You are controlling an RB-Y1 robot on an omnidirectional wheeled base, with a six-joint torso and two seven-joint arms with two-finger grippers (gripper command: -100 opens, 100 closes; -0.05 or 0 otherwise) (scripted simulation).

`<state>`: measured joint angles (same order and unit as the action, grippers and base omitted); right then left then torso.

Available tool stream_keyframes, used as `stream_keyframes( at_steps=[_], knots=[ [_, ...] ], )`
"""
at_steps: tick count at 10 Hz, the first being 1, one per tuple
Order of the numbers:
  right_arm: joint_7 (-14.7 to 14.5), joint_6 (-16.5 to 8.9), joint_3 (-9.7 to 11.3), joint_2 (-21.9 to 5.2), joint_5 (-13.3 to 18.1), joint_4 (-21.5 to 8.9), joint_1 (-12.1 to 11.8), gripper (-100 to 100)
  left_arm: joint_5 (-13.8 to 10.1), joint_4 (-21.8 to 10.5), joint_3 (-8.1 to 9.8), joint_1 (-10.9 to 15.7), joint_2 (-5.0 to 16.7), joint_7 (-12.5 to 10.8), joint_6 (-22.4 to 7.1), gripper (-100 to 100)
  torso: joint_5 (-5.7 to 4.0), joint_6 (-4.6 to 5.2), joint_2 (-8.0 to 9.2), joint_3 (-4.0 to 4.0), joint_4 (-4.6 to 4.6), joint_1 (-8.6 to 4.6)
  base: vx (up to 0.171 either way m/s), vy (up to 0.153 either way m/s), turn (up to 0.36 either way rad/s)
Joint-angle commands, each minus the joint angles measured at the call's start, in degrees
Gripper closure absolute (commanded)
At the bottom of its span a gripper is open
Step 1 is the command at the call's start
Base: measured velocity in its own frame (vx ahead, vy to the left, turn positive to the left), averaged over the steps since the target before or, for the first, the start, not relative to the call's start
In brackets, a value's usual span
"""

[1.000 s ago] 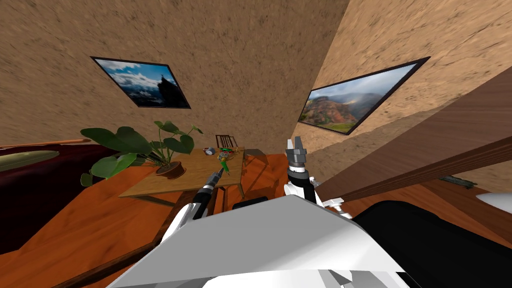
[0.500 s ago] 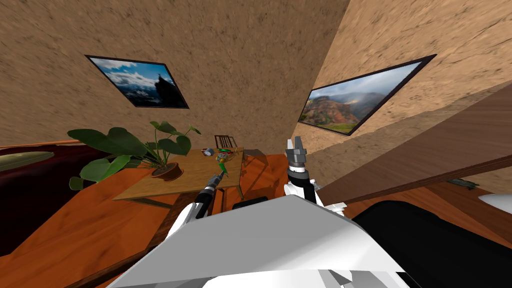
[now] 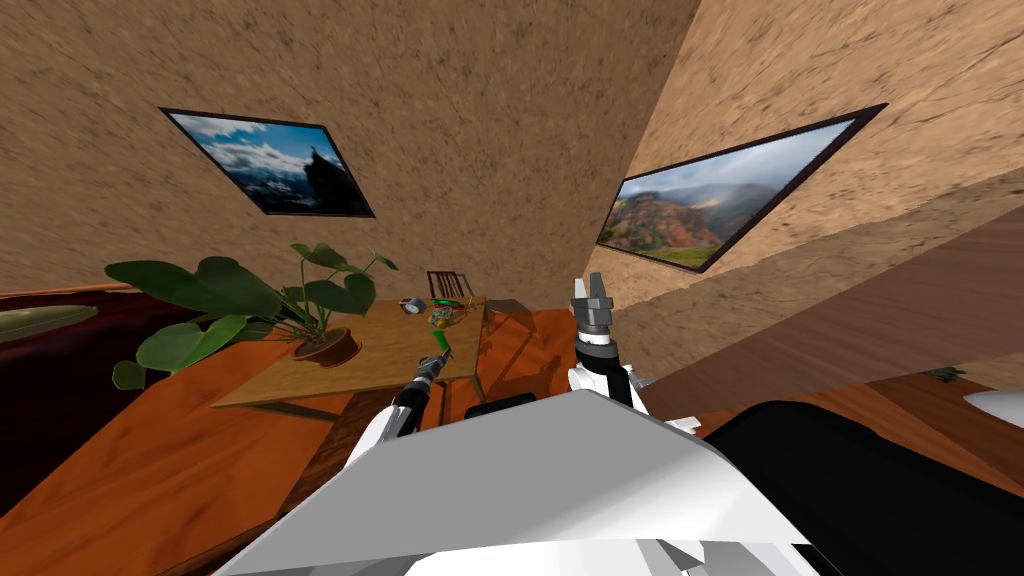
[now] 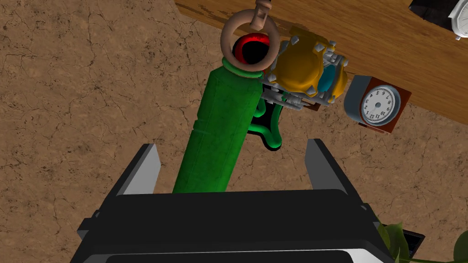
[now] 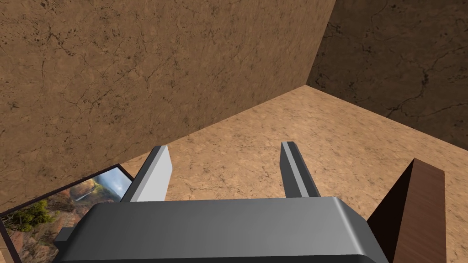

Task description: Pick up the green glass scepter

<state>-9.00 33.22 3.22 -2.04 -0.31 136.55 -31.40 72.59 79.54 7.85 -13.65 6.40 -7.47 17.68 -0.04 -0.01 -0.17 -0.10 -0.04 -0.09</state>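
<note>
The green scepter is a thick green shaft ending in a tan ring with a red centre. Its shaft runs from my left gripper's body out between the fingers. My left gripper is open: the fingers stand wide apart and neither presses the shaft, which lies nearer one finger. In the head view the scepter shows at the wooden table's near edge, just beyond my left gripper. My right gripper is raised to the right of the table, open and empty.
A gold spiked ornament and a small clock sit by the scepter's head. A potted plant stands on the table's left part, a chair behind it. A dark sofa lies left, a brown wooden panel right.
The whole head view has shifted: table and plant slid left and the wooden panel at right sank lower, so I have moved. My left gripper stays at the scepter; the right arm holds.
</note>
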Motion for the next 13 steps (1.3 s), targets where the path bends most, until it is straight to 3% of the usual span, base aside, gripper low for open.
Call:
stream_keyframes(
  at_steps=[1, 3, 5, 6, 7, 8, 9, 10, 11, 13],
  knots=[
    [0.0, 0.0, 0.0, 0.0, 0.0, 0.0, 0.0, 0, 2.1, -1.7, 0.52, 0.5, -0.9, 0.3, -0.1, -100, 0.0, 0.0, 0.0, 0.0, 0.0, 0.0, 0.04, -0.017, 0.001],
    [0.0, 0.0, 0.0, 0.0, 0.0, 0.0, 0.0, 0, 4.5, -3.6, 1.05, 1.2, -2.2, 0.2, -0.4, -100, 0.01, 0.0, 0.04, 0.02, 0.01, 0.04, 0.04, -0.012, 0.002],
    [0.0, 0.0, 0.0, 0.0, 0.0, 0.0, 0.0, 0, 4.7, -3.5, 1.02, 1.1, -2.2, 0.0, -0.4, -100, 0.02, 0.0, -0.02, -0.01, 0.0, 0.1, 0.041, 0.003, 0.003],
    [0.0, 0.0, 0.0, 0.0, 0.0, 0.0, 0.0, 0, 4.8, -3.5, 0.99, 1.1, -2.2, -0.1, -0.5, 0, 0.02, -0.01, 0.06, 0.03, 0.01, 0.11, 0.0, 0.0, 0.0],
    [0.0, 0.0, 0.0, 0.0, 0.0, 0.0, 0.0, 0, 1.9, -4.6, -0.56, 2.3, -2.6, 2.8, -1.7, -100, 0.02, 0.0, 0.14, 0.08, 0.03, 0.11, 0.002, 0.029, 0.109],
    [0.0, 0.0, 0.0, 0.0, 0.0, 0.0, 0.0, 0, 1.3, -4.6, -0.56, 2.3, -2.6, 3.4, -1.7, -100, 0.04, -0.02, 0.16, 0.09, 0.03, 0.19, 0.0, 0.031, 0.033],
    [0.0, 0.0, 0.0, 0.0, 0.0, 0.0, 0.0, 0, -0.9, -5.8, -2.12, 3.5, -2.9, 5.7, -2.8, -100, 0.04, 0.0, 0.17, 0.1, 0.04, 0.21, -0.004, 0.052, 0.075],
    [0.0, 0.0, 0.0, 0.0, 0.0, 0.0, 0.0, 0, -2.1, -5.8, -2.12, 3.5, -2.9, 6.8, -2.8, -100, 0.05, -0.01, 0.19, 0.11, 0.04, 0.28, -0.004, 0.042, 0.031],
    [0.0, 0.0, 0.0, 0.0, 0.0, 0.0, 0.0, 0, -3.9, -6.9, -3.67, 4.7, -3.2, 8.3, -4.0, -100, 0.06, 0.0, 0.19, 0.11, 0.04, 0.27, -0.007, 0.038, 0.084],
    [0.0, 0.0, 0.0, 0.0, 0.0, 0.0, 0.0, 0, -5.5, -6.9, -3.67, 4.7, -3.2, 10.4, -4.0, -100, 0.05, 0.0, 0.2, 0.11, 0.04, 0.23, -0.003, 0.024, 0.014]
  ],
)
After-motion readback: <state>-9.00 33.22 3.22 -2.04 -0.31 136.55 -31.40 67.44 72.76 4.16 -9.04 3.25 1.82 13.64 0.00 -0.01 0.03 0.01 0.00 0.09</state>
